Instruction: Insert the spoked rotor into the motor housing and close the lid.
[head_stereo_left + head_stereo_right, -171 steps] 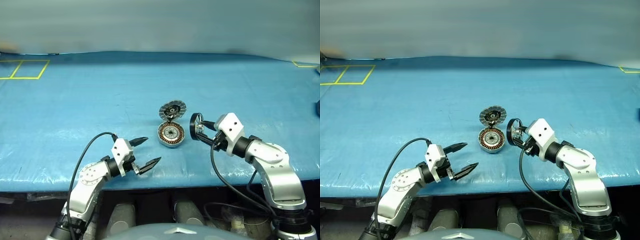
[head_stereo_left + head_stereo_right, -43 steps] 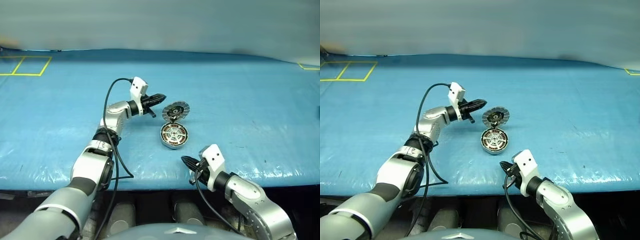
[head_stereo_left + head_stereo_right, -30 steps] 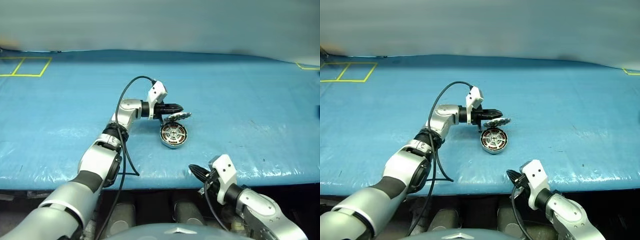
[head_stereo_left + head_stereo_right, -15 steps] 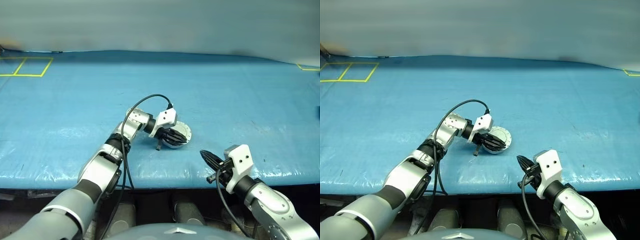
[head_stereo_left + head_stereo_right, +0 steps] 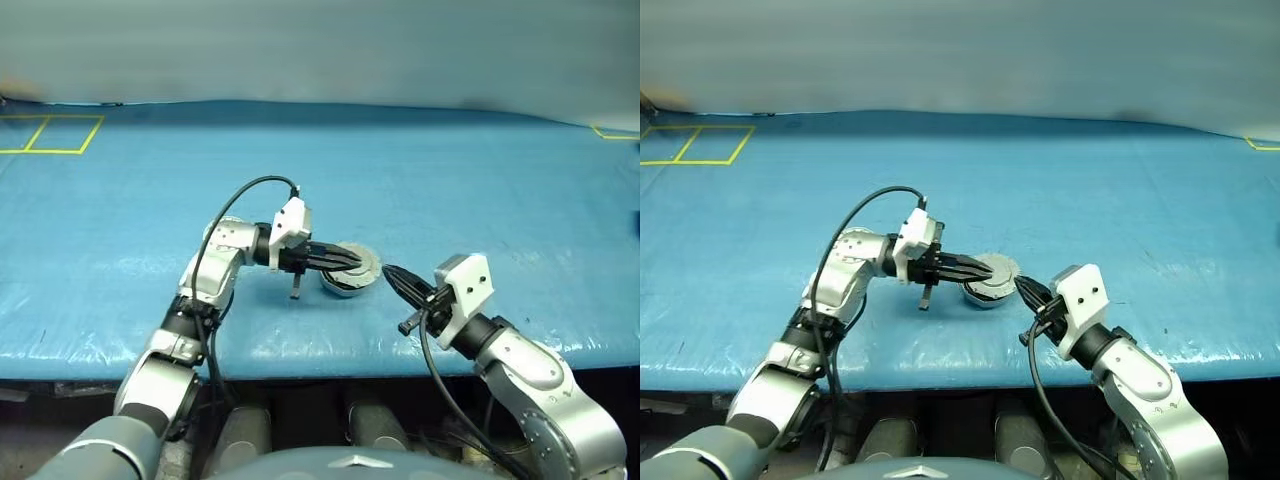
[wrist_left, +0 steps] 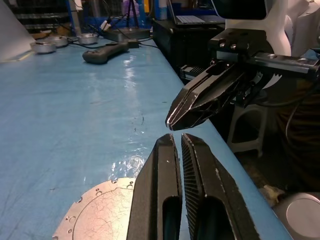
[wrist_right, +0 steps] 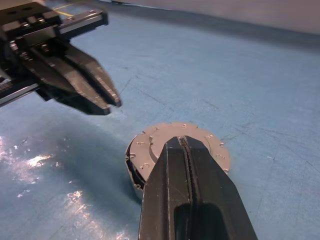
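The motor housing (image 5: 345,287) lies on the blue table with its lid (image 7: 155,142) down on it slightly askew, pale face up. The spoked rotor is hidden. My left gripper (image 5: 355,262) comes in from the left, shut and empty, its tips just above the lid's near rim (image 6: 100,210). From the right, my right gripper (image 5: 388,272) points at the housing, also shut and empty, its tip a short way off the lid. The two gripper tips nearly face each other over the lid (image 5: 998,268).
The blue sheet (image 5: 480,200) covers the whole table, and its front edge (image 5: 300,358) runs close below the housing. Yellow tape squares (image 5: 50,135) mark the far left corner. A dark handset (image 6: 107,51) and metal bowls (image 6: 45,46) lie far along the table.
The lid, tilted up a second ago, has been pushed down onto the housing. My left gripper drew back to the left. My right gripper rose and came forward toward the housing.
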Controlling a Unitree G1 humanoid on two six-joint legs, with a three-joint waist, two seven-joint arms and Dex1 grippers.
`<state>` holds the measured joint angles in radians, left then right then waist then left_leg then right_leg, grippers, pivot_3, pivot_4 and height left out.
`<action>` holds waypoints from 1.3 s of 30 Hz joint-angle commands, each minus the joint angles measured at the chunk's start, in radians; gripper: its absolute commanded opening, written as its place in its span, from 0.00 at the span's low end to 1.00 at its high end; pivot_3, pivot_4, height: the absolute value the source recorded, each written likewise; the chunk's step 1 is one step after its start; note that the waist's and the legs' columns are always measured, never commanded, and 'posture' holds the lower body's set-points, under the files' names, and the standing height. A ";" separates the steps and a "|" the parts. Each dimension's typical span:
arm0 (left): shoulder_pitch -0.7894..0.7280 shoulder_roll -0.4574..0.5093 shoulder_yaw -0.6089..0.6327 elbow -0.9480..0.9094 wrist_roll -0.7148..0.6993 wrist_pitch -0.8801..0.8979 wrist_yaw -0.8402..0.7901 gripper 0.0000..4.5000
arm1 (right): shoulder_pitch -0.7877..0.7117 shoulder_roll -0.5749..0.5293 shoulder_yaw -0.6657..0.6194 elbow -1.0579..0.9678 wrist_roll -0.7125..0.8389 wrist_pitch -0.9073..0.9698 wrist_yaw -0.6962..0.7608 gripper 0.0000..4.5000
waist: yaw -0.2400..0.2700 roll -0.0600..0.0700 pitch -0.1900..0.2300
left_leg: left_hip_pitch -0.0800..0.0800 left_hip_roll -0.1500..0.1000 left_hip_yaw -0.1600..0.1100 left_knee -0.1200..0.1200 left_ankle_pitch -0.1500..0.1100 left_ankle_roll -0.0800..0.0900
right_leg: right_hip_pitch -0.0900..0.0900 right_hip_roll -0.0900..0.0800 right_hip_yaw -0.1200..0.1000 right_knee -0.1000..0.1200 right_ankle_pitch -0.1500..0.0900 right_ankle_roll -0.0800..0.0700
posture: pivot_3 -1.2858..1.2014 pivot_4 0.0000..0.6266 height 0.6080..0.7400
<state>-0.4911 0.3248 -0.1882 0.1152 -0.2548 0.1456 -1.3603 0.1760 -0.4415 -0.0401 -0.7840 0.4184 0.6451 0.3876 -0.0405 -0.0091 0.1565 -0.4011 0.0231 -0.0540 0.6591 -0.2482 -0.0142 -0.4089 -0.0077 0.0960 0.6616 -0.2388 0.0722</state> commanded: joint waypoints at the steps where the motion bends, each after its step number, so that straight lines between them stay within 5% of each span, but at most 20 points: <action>1: 0.105 0.058 0.019 -0.170 -0.027 0.042 0.060 0.04 | -0.070 -0.024 0.023 0.048 -0.039 -0.003 -0.002 0.04 | 0.001 0.000 0.000 | 0.000 0.000 0.000 0.000 0.000 0.000 | 0.000 0.000 0.000 0.000 0.000 0.000 | 0.52 0.24 1.00; 9: 0.456 0.096 0.093 -0.424 -0.038 0.069 0.303 0.04 | -0.277 -0.096 0.136 0.291 -0.150 -0.031 0.070 0.57 | 0.002 0.000 0.001 | 0.001 0.000 0.002 0.000 0.000 0.000 | 0.000 -0.001 0.001 0.000 0.000 0.000 | 0.52 0.24 1.00; 15: 0.555 0.098 0.091 -0.483 -0.064 0.084 0.391 0.04 | -0.343 -0.113 0.180 0.396 -0.150 -0.056 0.175 1.00 | 0.006 0.000 0.001 | 0.001 0.000 0.002 0.000 0.000 0.000 | 0.000 -0.001 0.000 0.000 0.000 0.000 | 0.52 0.24 1.00; 30: 0.585 0.144 0.076 -0.469 -0.103 0.065 0.412 0.04 | -0.384 -0.038 0.267 0.552 -0.239 -0.086 0.186 1.00 | 0.002 0.001 0.001 | 0.001 0.001 0.003 0.000 0.000 0.000 | 0.000 -0.001 0.001 0.000 0.000 -0.001 | 0.52 0.24 1.00; 36: 0.584 0.146 0.079 -0.453 -0.099 0.053 0.417 0.04 | -0.359 -0.020 0.274 0.534 -0.235 -0.109 0.202 0.68 | 0.002 0.001 0.000 | 0.003 0.001 0.003 -0.001 0.000 0.000 | 0.001 0.000 0.001 0.000 -0.001 0.000 | 0.52 0.24 1.00; 39: 0.576 0.139 0.070 -0.457 -0.094 0.056 0.429 0.04 | -0.365 0.004 0.262 0.522 -0.217 -0.098 0.195 0.67 | 0.001 0.001 0.000 | 0.003 0.001 0.003 -0.001 0.000 0.000 | 0.001 0.000 0.001 0.000 0.000 0.000 | 0.52 0.24 1.00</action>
<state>0.0960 0.4694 -0.1098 -0.3213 -0.3353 0.2149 -0.9373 -0.1988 -0.4524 0.2220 -0.2449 0.1876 0.5348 0.5757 -0.0393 -0.0086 0.1569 -0.3978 0.0242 -0.0506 0.6582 -0.2482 -0.0142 -0.4083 -0.0079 0.0969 0.6617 -0.2392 0.0719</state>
